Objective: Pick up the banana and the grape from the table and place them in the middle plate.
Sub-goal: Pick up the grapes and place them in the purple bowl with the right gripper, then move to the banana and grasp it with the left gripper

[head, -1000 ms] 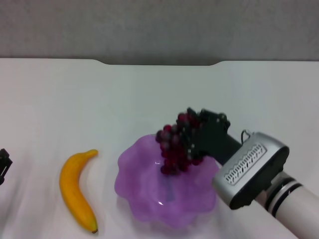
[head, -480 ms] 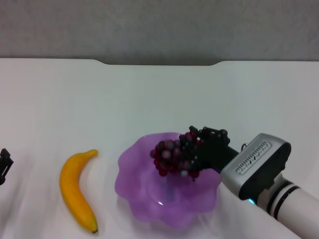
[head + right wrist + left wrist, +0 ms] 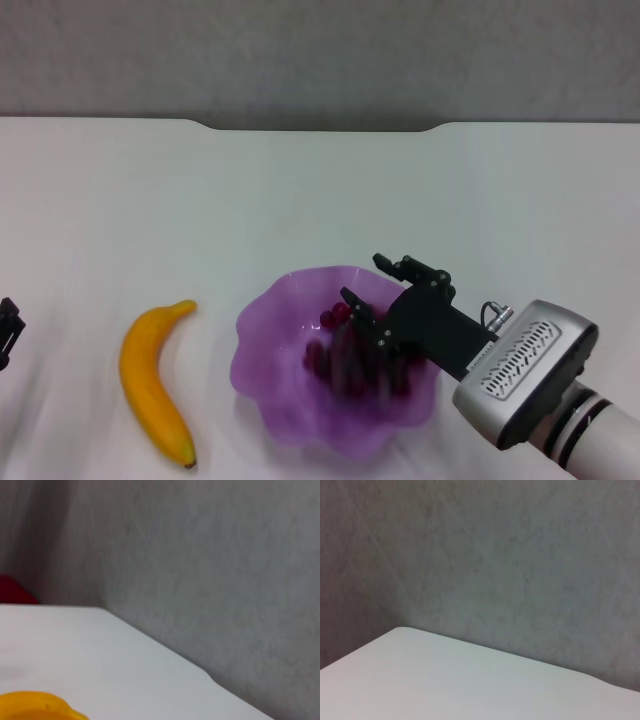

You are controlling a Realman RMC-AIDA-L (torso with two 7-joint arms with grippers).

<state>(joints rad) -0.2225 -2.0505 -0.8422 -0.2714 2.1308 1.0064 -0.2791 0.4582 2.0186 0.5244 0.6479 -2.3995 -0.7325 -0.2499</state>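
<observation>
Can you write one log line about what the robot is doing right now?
right gripper: open over middle plate | grape: in plate | banana: on table | left gripper: parked

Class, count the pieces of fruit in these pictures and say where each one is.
2. The banana lies on the table, left of the middle plate. The grape bunch is in the plate under the right gripper.

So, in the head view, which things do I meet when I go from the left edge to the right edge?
left gripper → banana → purple scalloped plate holding the grapes → right gripper, over the plate
</observation>
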